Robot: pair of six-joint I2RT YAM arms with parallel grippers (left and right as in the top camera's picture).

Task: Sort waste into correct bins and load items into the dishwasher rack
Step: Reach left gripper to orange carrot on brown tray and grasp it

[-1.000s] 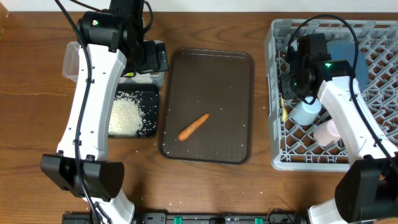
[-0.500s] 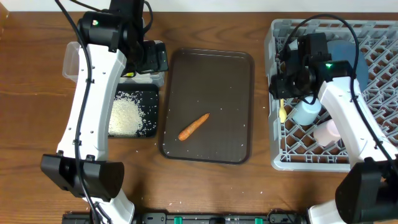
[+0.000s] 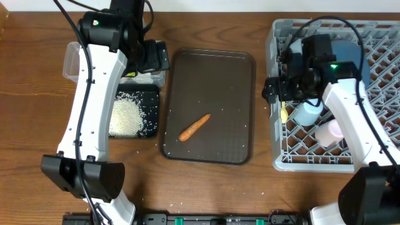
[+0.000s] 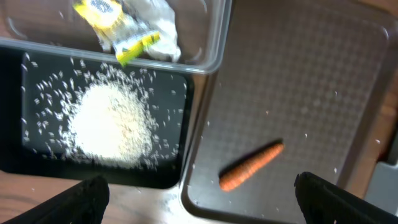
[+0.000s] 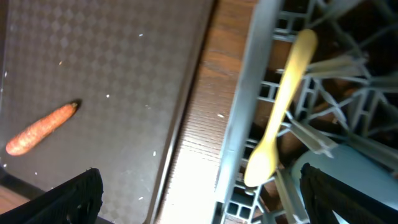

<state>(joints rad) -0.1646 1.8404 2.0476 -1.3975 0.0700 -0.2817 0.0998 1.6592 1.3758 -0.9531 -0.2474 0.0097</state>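
The yellow spoon (image 5: 283,106) lies loose among the pegs at the left edge of the grey dishwasher rack (image 3: 312,164), just under my right gripper (image 3: 275,91), which is open and holds nothing. A light blue cup (image 3: 308,112) and a pink cup (image 3: 329,132) stand in the rack beside it. The dark blue plate (image 3: 349,51) shows behind the right arm. The orange carrot (image 3: 195,127) lies on the brown tray (image 3: 212,69). My left gripper (image 4: 199,205) hangs open above the tray's left rim. Rice (image 4: 109,127) fills the black tray (image 3: 150,100), and crumpled paper with yellow scraps (image 4: 130,28) sits in the clear tub (image 3: 70,62).
Stray rice grains dot the brown tray and the wood around the black tray. A strip of bare wood (image 5: 205,124) separates the brown tray from the rack's wall (image 5: 249,93). The left arm spans the table's left side, over the black tray.
My right gripper has opened wide and let go of the yellow spoon, which now rests in the rack. The right wrist has shifted slightly left. The left arm stays put.
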